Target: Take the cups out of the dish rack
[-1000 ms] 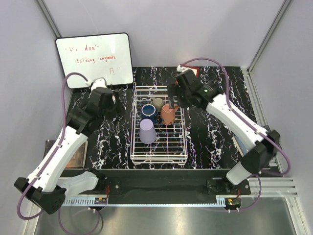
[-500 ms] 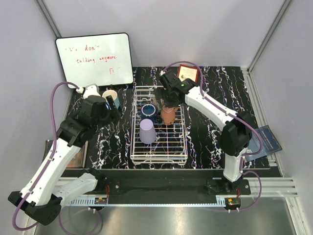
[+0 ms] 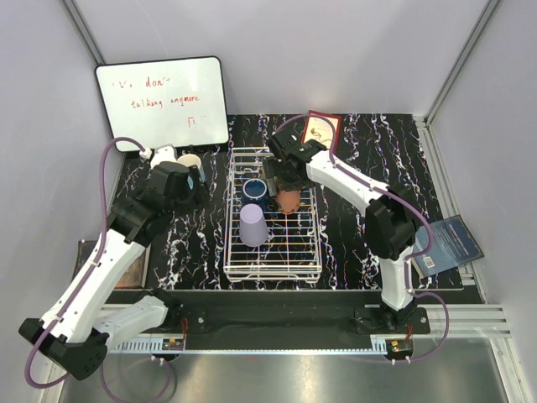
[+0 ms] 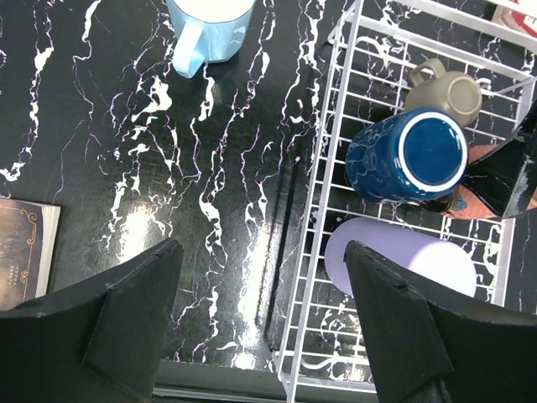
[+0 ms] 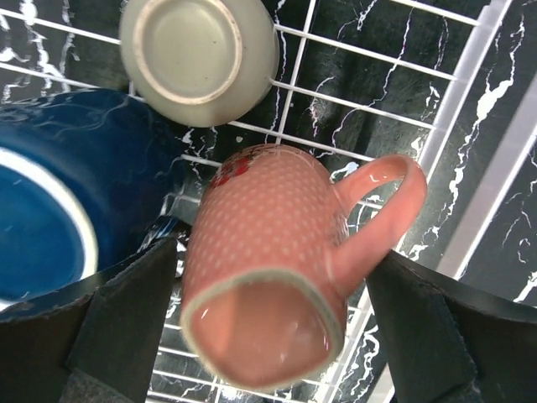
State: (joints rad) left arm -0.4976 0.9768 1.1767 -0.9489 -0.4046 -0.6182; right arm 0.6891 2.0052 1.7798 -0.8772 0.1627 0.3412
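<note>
Cups: we find the salmon-terracotta dotted mug [image 5: 268, 252], dark blue cup [image 4: 407, 155], grey-beige cup [image 5: 197, 54] and lavender tumbler [image 3: 253, 225] inside the white wire-grid dish rack [image 3: 277, 262], the light blue mug [image 4: 210, 21] on the black marbled table [image 4: 126, 168] to its left. The right gripper [image 5: 273, 252], jaws spread, straddles the salmon mug; the left gripper [image 4: 262, 252] gapes above the table.

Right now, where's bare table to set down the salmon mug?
Bare black marble tabletop between the white wire dish rack and the blue booklet; also the strip left of it, nearer than the light blue mug. Crowded: rack's far half, four cups bunched.
</note>
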